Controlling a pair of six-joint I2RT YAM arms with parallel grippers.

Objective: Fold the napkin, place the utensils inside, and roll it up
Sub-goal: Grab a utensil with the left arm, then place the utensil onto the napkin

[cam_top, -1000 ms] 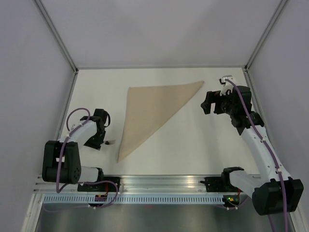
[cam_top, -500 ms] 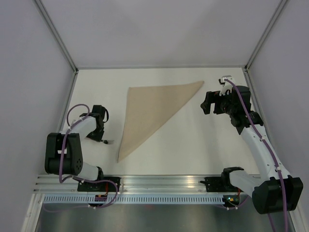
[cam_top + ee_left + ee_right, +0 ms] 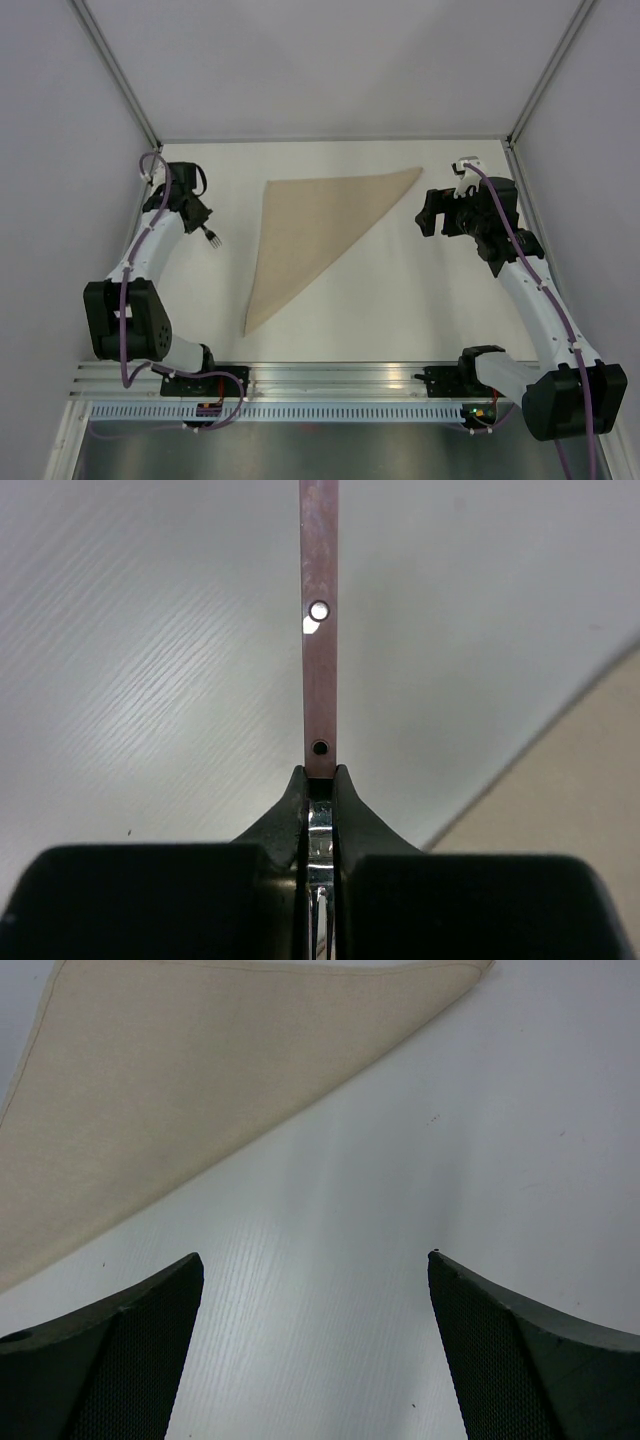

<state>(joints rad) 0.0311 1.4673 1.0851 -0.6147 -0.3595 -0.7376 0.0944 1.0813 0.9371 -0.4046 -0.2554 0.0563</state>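
The beige napkin lies folded into a triangle in the middle of the table, its long tip towards the near edge. My left gripper is at the far left, shut on a slim utensil whose fork tines stick out towards the napkin. In the left wrist view the jaws pinch the utensil's shiny metal, and its brownish handle runs straight ahead; the napkin's edge shows at the right. My right gripper hovers open right of the napkin, nothing between its fingers.
White walls with metal corner posts close the table on three sides; the left wall is close to my left arm. An aluminium rail carries both arm bases along the near edge.
My left gripper shut on the fork near the front left, then carried it up and away to the far left. The right arm and the napkin have not moved.
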